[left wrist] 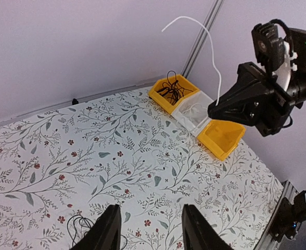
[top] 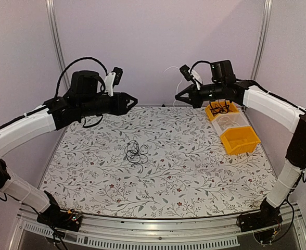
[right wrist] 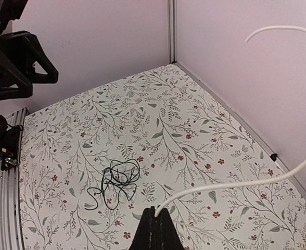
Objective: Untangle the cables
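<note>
A tangled bunch of thin black cables (top: pixel 136 151) lies loose on the flowered table, also seen in the right wrist view (right wrist: pixel 119 179) and at the bottom left of the left wrist view (left wrist: pixel 80 226). My left gripper (top: pixel 132 101) hovers high over the back left. Its fingers (left wrist: pixel 109 232) are apart with nothing between them, so the gripper (left wrist: pixel 150 221) is open. My right gripper (top: pixel 179 98) hangs high at the back right, shut (right wrist: pixel 154 212) on a thin white cable (right wrist: pixel 236 179). That cable arcs up and away (left wrist: pixel 213 52).
Three small bins stand in a row at the back right: a yellow bin (top: pixel 219 111) holding more black cables (left wrist: pixel 171 88), a clear bin (top: pixel 231 122), and a second yellow bin (top: pixel 240 140). Walls and metal posts (top: pixel 54 31) close off the back and sides.
</note>
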`<state>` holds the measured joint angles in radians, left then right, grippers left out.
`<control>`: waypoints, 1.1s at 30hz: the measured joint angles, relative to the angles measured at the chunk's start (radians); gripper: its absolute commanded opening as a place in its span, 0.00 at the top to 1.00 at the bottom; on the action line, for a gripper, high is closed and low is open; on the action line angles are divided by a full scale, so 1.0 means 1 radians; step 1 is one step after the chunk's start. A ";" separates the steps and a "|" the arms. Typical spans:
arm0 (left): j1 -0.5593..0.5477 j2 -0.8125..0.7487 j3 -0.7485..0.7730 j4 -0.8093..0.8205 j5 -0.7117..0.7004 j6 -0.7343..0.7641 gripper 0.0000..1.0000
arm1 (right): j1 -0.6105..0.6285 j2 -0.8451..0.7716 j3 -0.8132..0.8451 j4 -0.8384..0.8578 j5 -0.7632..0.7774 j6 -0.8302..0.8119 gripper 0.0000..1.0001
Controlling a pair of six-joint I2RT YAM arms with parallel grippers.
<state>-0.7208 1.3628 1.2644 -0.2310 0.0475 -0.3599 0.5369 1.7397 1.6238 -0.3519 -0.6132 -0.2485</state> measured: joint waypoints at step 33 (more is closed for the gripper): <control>0.000 0.121 0.037 -0.020 0.050 -0.057 0.57 | -0.481 -0.017 0.020 -0.133 0.197 -0.392 1.00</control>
<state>-0.7208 1.4837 1.3010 -0.2512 0.0978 -0.4168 0.0555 1.7226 1.6440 -0.4847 -0.4164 -0.6407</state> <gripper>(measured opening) 0.433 0.015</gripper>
